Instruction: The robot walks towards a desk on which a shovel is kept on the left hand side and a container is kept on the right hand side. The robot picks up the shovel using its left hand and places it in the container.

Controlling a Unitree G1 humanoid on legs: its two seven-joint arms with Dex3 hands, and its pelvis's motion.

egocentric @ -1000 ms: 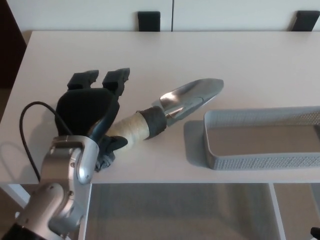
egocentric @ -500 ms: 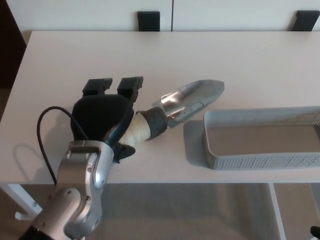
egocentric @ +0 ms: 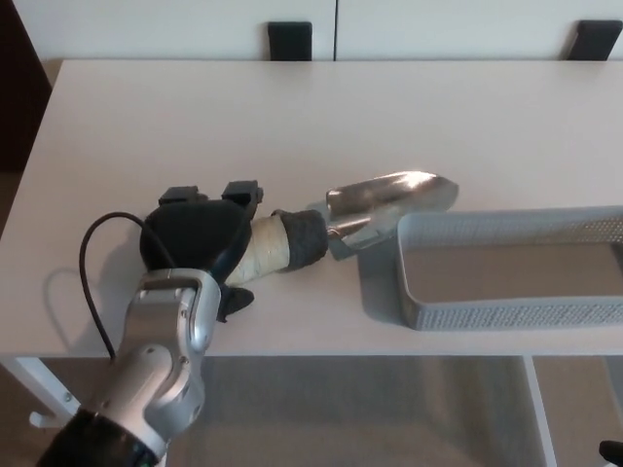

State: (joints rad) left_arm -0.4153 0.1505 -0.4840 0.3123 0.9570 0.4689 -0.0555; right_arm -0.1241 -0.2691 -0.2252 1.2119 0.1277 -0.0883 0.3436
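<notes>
The shovel [egocentric: 389, 199] lies across the middle of the white desk [egocentric: 321, 107], its shiny metal blade pointing right and its cream handle with a dark collar [egocentric: 304, 240] pointing left. My left hand [egocentric: 200, 238] is wrapped over the handle's end, fingers [egocentric: 241, 193] curled across the top and thumb underneath, shut on it. The blade is at the far-left corner of the grey mesh container [egocentric: 506, 316], which stands on the desk's right side. The handle's far end is hidden by my palm. A bit of my right hand shows at the bottom right corner.
Two dark cabinet handles [egocentric: 290, 41] show beyond the desk's far edge. The desk's front edge runs just below my hand and the container. A black cable [egocentric: 90, 282] loops off my left wrist.
My left hand has moved right and closed its fingers down over the handle. The shovel has swung and slid to the right, bringing its blade close to the container's corner.
</notes>
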